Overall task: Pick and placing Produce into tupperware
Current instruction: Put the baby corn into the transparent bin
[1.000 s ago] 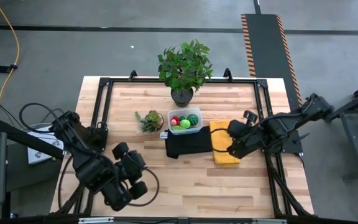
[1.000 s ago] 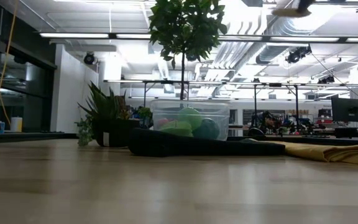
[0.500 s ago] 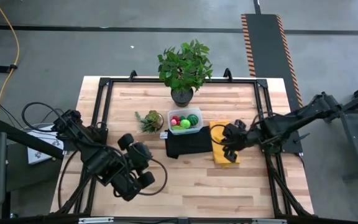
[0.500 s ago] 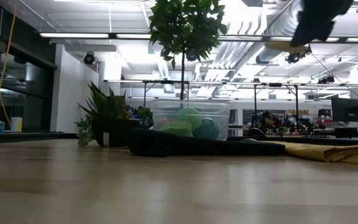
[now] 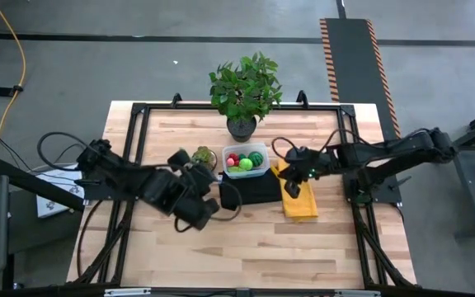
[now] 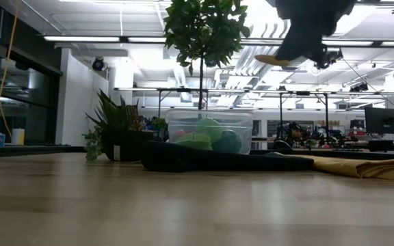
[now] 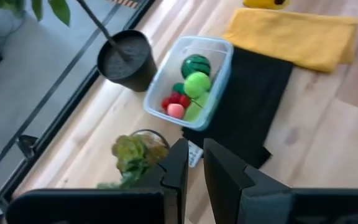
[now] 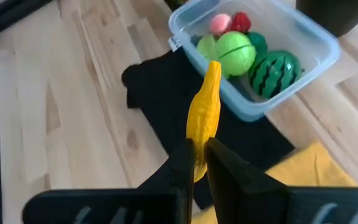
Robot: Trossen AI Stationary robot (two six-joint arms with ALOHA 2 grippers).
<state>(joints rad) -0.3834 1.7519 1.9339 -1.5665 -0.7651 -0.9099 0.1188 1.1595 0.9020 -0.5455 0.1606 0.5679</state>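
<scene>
left end effector (image 7: 192,163): fingers nearly together, empty | right end effector (image 8: 197,158): clamped, raised above table

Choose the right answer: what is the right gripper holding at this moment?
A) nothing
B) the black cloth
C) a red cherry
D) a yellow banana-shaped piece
D: in the right wrist view the right gripper is shut on the yellow banana-shaped piece, held above the black cloth near the tupperware.

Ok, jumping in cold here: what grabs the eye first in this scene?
The yellow banana pinched in the right end effector, held in the air over the black cloth near the tupperware. Next, that clear box beside the yellow cloth, already holding a striped watermelon, green and red pieces. The left end effector hovers close on the other side.
</scene>
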